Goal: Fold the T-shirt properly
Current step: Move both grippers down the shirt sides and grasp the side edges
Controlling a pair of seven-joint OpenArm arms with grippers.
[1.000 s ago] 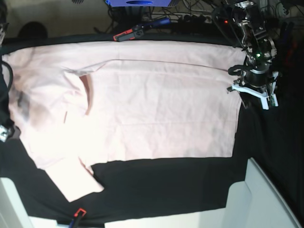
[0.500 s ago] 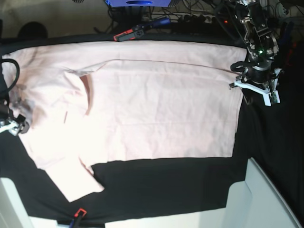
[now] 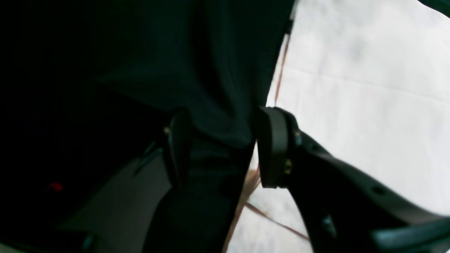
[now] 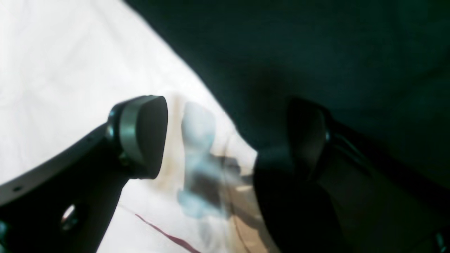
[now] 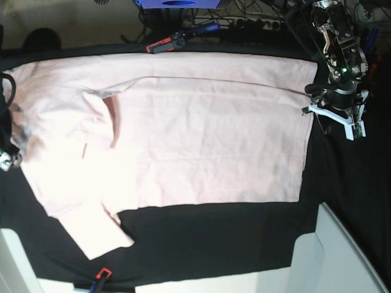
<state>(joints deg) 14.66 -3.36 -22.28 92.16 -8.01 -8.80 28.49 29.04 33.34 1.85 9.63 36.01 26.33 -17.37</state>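
Both open pincers edged outward; T-shirt [image 5: 183, 140] lies lengthwise left-right, hem right.

Right claw [image 5: 6, 160] cut off at base view's edge; T-shirt [image 4: 197, 168] print blurred.

Robotics lab setup: bench under a black table cloth [image 5: 214, 238] held by spring clamps [image 5: 180, 38], tangled cables [image 5: 256, 21] at far edge, blue device [image 5: 177, 3].

Wide-open right hand [image 4: 225, 140] straddling T-shirt [image 4: 52, 70] edge, one finger over black cloth [image 4: 334, 52].
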